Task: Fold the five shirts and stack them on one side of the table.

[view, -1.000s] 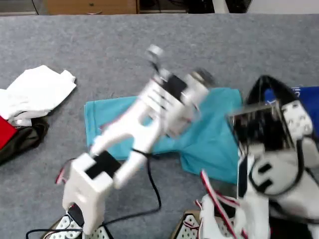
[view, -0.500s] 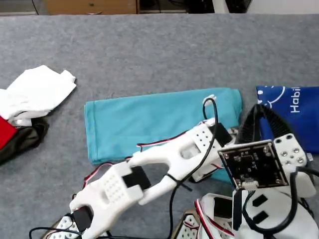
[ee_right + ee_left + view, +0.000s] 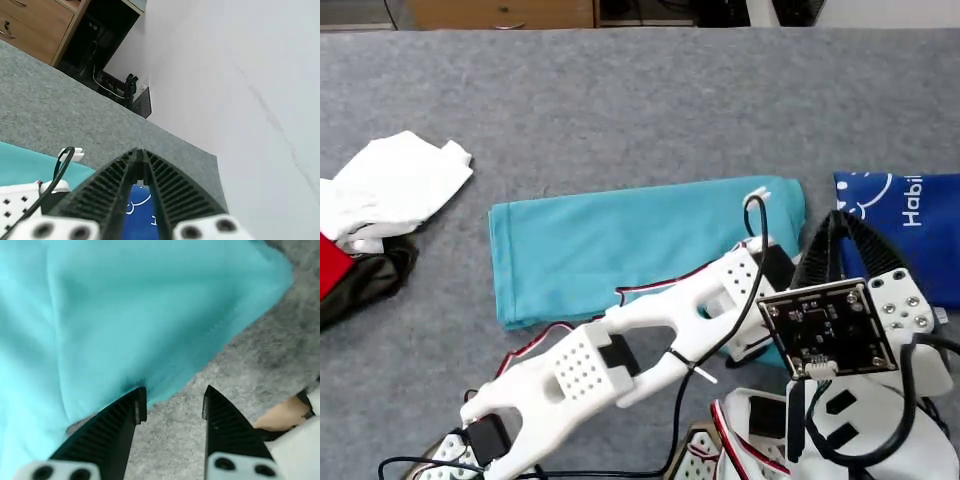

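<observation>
Left wrist view, left gripper [image 3: 174, 396] spread; teal shirt [image 3: 125, 315] edge at one tip

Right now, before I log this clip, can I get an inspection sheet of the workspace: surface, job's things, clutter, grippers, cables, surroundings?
Surface: grey fabric table cover, no damage seen.
Job's things: teal shirt lies flat mid-table. Blue shirt lies at one side. White shirt is crumpled at the opposite side, with a red garment and a black garment beside it.
Clutter: nothing seen.
Grippers: left gripper is open, low at the teal shirt's edge, holding nothing. Right gripper is shut, empty, raised and aimed away from the table.
Cables: black cable loops above the teal shirt; red-and-white wires run along the arm.
Surroundings: wooden drawer unit behind the table; white wall.
</observation>
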Controlling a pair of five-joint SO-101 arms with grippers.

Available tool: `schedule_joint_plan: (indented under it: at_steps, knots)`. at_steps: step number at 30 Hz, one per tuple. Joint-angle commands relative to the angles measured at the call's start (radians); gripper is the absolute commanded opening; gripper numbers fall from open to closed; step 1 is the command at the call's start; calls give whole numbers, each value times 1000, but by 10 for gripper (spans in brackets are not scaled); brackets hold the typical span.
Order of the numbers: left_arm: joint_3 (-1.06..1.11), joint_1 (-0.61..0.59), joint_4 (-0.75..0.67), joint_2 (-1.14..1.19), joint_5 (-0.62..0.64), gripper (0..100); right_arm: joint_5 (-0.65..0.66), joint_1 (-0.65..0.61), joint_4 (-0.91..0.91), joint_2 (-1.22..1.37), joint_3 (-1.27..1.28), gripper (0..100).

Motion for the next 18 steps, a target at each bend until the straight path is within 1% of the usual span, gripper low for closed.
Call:
schedule_joint_plan:
  at_steps: [1, 5, 11, 16, 17, 18]
  knots:
    - [-46, 12, -11, 12, 3, 196, -8, 19, 3, -4, -12, 3]
    - [-46, 0, -66, 68, 3, 196, -8, 19, 3, -4, 18, 3]
    - [-72, 2, -81, 99, 8, 182, -8, 19, 3, -4, 21, 3]
    - [-107, 11, -101, 99, 3, 29, -8, 19, 0, -4, 22, 3]
    - [-115, 12, -101, 99, 3, 12, -8, 19, 0, -4, 22, 3]
    - [-127, 12, -97, 96, 5, 21, -8, 19, 0, -4, 22, 3]
